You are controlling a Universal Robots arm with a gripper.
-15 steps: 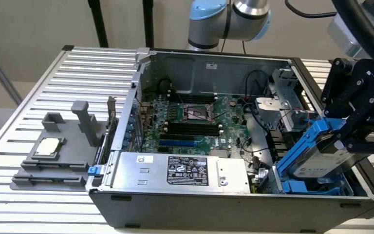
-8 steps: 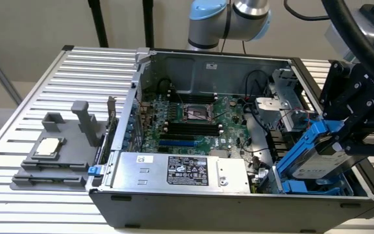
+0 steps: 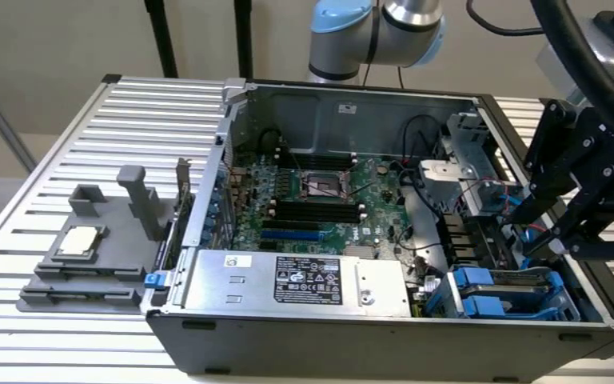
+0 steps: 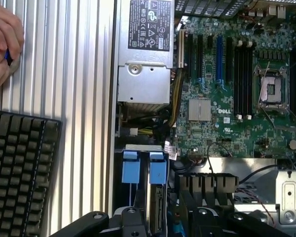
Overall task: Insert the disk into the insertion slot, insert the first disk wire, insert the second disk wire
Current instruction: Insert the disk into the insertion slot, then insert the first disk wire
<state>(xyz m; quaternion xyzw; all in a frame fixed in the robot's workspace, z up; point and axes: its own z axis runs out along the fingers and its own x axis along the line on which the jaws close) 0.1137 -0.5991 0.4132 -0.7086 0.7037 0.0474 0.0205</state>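
At the lower right of the exterior view, the insertion slot [image 3: 467, 292] already holds the disk [image 4: 156, 207], which stands on edge with its blue carrier tabs at the mouth of the bay. By that, the first step looks done. The gripper [image 3: 528, 232] hangs just above the bay, its fingers apart and clamped on nothing. In the wrist view the disk's connector edge looks bare, so both disk wires appear to be left to plug in.
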